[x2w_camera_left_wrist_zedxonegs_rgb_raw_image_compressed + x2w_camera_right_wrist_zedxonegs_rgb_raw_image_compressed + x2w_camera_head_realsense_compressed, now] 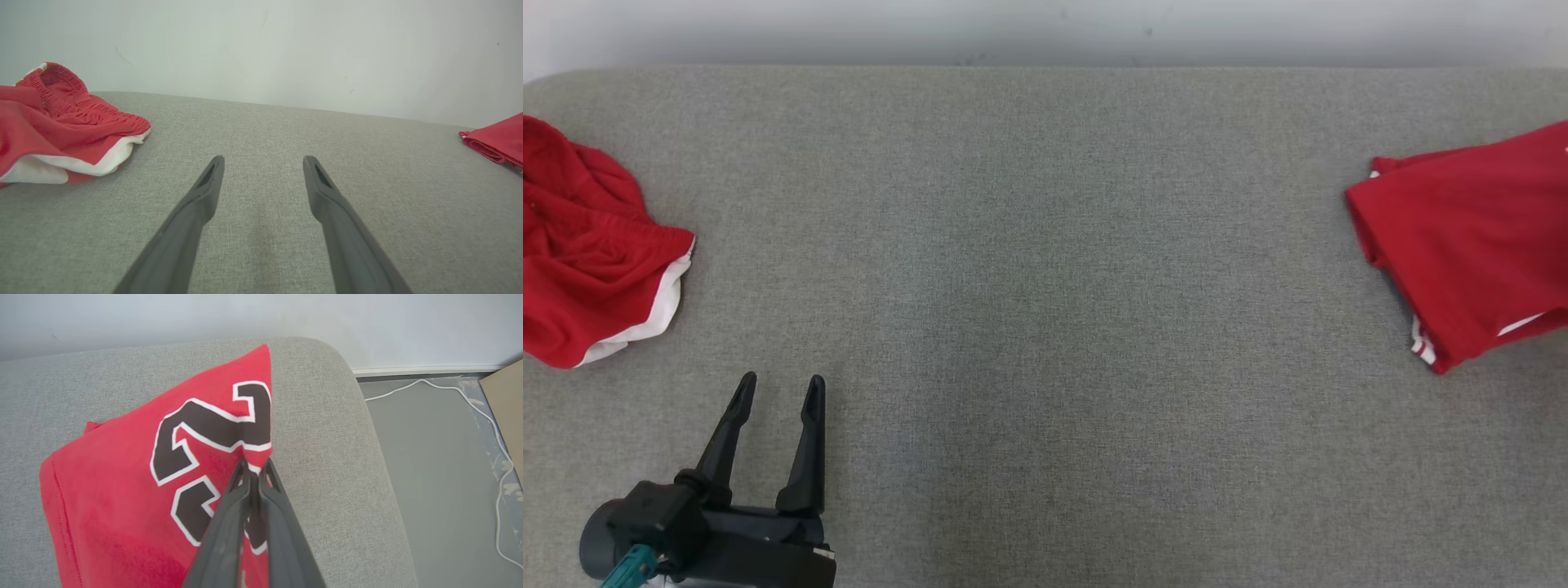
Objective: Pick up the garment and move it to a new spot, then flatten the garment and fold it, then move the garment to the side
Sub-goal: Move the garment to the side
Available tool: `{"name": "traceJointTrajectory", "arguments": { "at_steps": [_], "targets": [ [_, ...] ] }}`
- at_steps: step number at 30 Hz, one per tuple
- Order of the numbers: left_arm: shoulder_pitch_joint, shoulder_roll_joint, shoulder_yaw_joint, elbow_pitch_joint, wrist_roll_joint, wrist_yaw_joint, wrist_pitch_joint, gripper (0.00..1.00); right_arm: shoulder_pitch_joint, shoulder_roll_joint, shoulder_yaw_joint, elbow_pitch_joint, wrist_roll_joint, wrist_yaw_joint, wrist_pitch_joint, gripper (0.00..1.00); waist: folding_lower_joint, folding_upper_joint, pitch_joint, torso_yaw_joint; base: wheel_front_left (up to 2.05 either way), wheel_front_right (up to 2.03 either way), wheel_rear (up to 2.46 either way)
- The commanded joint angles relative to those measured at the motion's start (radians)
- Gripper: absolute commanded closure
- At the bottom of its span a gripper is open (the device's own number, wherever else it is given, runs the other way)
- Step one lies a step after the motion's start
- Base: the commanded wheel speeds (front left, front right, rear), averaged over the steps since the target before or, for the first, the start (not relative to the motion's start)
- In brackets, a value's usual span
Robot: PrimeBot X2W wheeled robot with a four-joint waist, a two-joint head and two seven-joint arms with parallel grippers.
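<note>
- Grey woven tabletop [1045,245], rounded corners, set against pale wall [261,49].
- Writing: large black numeral "2" [212,424] with white outline on folded red garment [122,490]; second figure below it, partly hidden behind fingers, unreadable.
- Folded red garment: far right end of tabletop, near rounded corner, white trim at its near edge.
- Right gripper [255,463]: tips pressed together, pinching garment's right edge just under numeral.
- Left gripper [780,384]: spread wide, nothing between fingers, over bare tabletop at near left.
- Crumpled red cloth [580,245], elastic band and white trim, far left end, well apart from both grippers.
- Beyond right end: grey floor [441,477], white cable [392,390], brown board [506,400].
</note>
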Motion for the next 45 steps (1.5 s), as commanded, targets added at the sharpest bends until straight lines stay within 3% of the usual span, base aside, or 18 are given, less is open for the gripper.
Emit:
{"name": "traceJointTrajectory", "arguments": {
  "at_steps": [1,18,20,21,32,45],
  "targets": [
    [-0.013,0.007,0.003,-0.001,-0.001,-0.003,-0.006,0.0,-0.016,-0.024,0.0,0.017,-0.028,-0.001,-0.003,1.0,0.0,-0.0001,0.003,0.004,0.0,0.0,0.0],
    [-0.017,-0.005,0.008,0.007,-0.003,-0.002,-0.006,0.0,-0.056,-0.039,-0.005,0.078,-0.12,-0.001,-0.026,0.98,0.0,-0.0001,0.006,0.013,0.0,0.0,0.0],
    [-0.015,-0.005,0.01,0.007,0.0,-0.002,-0.006,0.0,-0.058,-0.038,-0.001,0.085,-0.135,-0.001,-0.03,0.52,0.0,-0.0001,0.006,0.012,0.0,0.0,0.0],
    [-0.015,-0.005,0.011,0.008,0.001,-0.002,-0.006,0.0,-0.061,-0.037,-0.002,0.089,-0.14,-0.001,-0.03,0.0,0.0,-0.0001,0.005,0.012,0.0,0.0,0.0],
    [-0.008,-0.009,0.018,0.014,0.004,-0.003,-0.006,0.0,-0.062,-0.007,-0.001,0.078,-0.17,-0.001,-0.112,0.0,0.0,-0.0001,-0.013,0.004,0.0,0.0,0.0],
    [0.045,-0.019,0.044,0.008,0.0,0.016,-0.006,0.0,0.079,0.064,0.03,-0.106,-0.051,-0.001,-0.399,0.0,0.0,-0.0001,-0.111,-0.01,0.0,0.0,0.0]
  ]
}}
